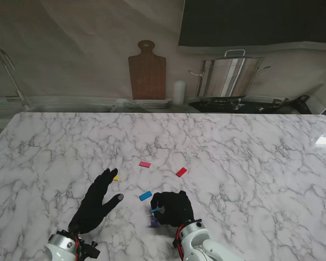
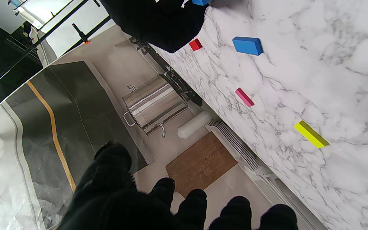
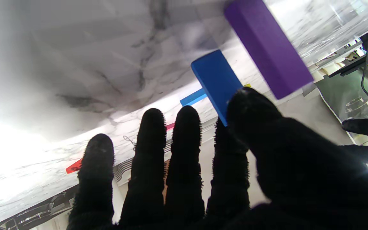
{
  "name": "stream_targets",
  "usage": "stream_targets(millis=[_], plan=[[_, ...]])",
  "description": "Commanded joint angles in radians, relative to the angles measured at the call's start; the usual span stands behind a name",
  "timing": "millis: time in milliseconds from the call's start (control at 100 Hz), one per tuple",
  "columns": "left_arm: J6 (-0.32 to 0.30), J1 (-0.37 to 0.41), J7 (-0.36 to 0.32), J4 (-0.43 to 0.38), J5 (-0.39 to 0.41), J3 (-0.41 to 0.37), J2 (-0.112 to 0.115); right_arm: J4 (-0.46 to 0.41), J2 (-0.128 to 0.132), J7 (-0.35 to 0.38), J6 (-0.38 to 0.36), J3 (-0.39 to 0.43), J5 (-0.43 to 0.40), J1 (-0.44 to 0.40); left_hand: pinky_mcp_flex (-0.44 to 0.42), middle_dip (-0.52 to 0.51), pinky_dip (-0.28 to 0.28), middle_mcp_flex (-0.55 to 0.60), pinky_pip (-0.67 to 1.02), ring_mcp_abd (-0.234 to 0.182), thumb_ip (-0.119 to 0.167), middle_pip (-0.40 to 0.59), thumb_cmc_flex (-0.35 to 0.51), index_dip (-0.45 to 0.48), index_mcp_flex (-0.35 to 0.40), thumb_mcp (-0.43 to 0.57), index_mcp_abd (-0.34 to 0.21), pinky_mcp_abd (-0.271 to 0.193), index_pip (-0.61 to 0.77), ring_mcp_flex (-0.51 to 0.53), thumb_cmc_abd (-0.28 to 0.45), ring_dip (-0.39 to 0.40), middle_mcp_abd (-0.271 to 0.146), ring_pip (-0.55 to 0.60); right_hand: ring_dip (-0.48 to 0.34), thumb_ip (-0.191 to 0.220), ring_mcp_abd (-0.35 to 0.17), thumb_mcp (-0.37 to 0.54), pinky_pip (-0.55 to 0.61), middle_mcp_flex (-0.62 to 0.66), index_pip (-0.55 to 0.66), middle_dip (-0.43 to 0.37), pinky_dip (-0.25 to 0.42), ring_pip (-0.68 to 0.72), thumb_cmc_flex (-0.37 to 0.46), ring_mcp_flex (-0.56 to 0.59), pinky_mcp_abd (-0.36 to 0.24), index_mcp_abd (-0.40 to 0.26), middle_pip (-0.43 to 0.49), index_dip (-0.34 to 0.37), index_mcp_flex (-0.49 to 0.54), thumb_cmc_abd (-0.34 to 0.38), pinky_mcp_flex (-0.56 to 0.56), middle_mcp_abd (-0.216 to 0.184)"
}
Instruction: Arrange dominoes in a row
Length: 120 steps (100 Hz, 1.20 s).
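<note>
Dominoes: small flat coloured blocks scattered on the marble table [image 1: 250, 152], none lined up.
Held domino: a blue domino [image 3: 217, 81] pinched between thumb and forefinger of the right hand [image 1: 173, 208].
Purple domino [image 3: 267, 48]: just beside the right hand's thumb side, touching or nearly touching the held blue one; contact with the table cannot be told.
Second blue domino [image 1: 145, 196]: lying flat between the two hands, just off the right hand's fingertips.
Yellow domino [image 1: 116, 177]: at the left hand's fingertips, partly covered by them in the stand view.
Pink domino [image 1: 145, 164]: beyond both hands, farther from me.
Red domino [image 1: 181, 172]: beyond the right hand, well apart from the pink one.
Left hand [image 1: 96, 202]: fingers spread, holding nothing, palm over the table.
Around: cutting board [image 1: 147, 70], steel pot [image 1: 228, 76] and white cylinder [image 1: 178, 92] beyond the table's far edge, well clear of the hands.
Hard to see: the right hand's grip is mostly hidden in the stand view; the purple block shows there only as a sliver.
</note>
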Motion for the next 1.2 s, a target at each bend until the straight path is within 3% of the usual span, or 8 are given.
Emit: stream_targets(millis=[0, 290, 790, 1190], plan=[[0.001, 0.003, -0.013, -0.002, 0.000, 0.003, 0.000, -0.002, 0.000, 0.002, 0.008, -0.002, -0.003, -0.005, 0.004, -0.007, -0.002, -0.022, -0.012, -0.003, 0.000, -0.006, 0.020, -0.020, -0.026, -0.002, -0.003, -0.004, -0.015, -0.028, 0.007, -0.017, -0.008, -0.009, 0.013, 0.022, 0.002, -0.018, -0.004, -0.030, -0.012, 0.015, 0.017, -0.006, 0.012, -0.018, -0.019, 0.015, -0.010, 0.002, -0.027, -0.018, -0.014, 0.003], [0.001, 0.003, -0.014, -0.002, -0.001, 0.003, 0.000, -0.001, 0.000, 0.002, 0.010, -0.002, -0.002, -0.004, 0.004, -0.007, -0.002, -0.022, -0.012, -0.003, 0.000, -0.006, 0.019, -0.020, -0.026, -0.003, -0.003, -0.004, -0.015, -0.028, 0.007, -0.017, -0.007, -0.009, 0.014, 0.023, 0.001, -0.024, -0.005, -0.034, -0.030, 0.015, 0.020, -0.005, 0.004, -0.019, -0.018, 0.025, -0.006, -0.003, -0.030, -0.015, -0.015, 0.004], [0.001, 0.002, -0.014, -0.001, 0.000, 0.003, 0.000, 0.001, -0.004, -0.009, 0.021, -0.003, 0.000, -0.004, 0.004, -0.008, -0.002, -0.022, -0.012, -0.002, 0.000, -0.007, 0.019, -0.021, -0.026, -0.003, -0.003, -0.005, -0.015, -0.028, 0.007, -0.018, -0.008, -0.009, 0.018, 0.030, -0.001, -0.044, -0.003, -0.011, 0.054, 0.030, 0.025, 0.005, 0.004, -0.005, -0.014, -0.013, 0.020, 0.081, 0.036, 0.034, -0.007, -0.004], [0.001, 0.003, -0.013, -0.002, 0.000, 0.003, 0.000, 0.000, -0.004, -0.015, 0.031, -0.003, -0.012, -0.005, 0.004, -0.008, -0.002, -0.023, -0.012, -0.003, 0.000, -0.007, 0.019, -0.021, -0.026, -0.002, -0.003, -0.004, -0.015, -0.028, 0.007, -0.018, -0.008, -0.009, 0.019, 0.033, -0.001, -0.049, -0.002, -0.006, 0.059, 0.035, 0.026, 0.007, 0.008, -0.004, -0.013, -0.011, 0.025, 0.092, 0.043, 0.036, -0.005, -0.004]])
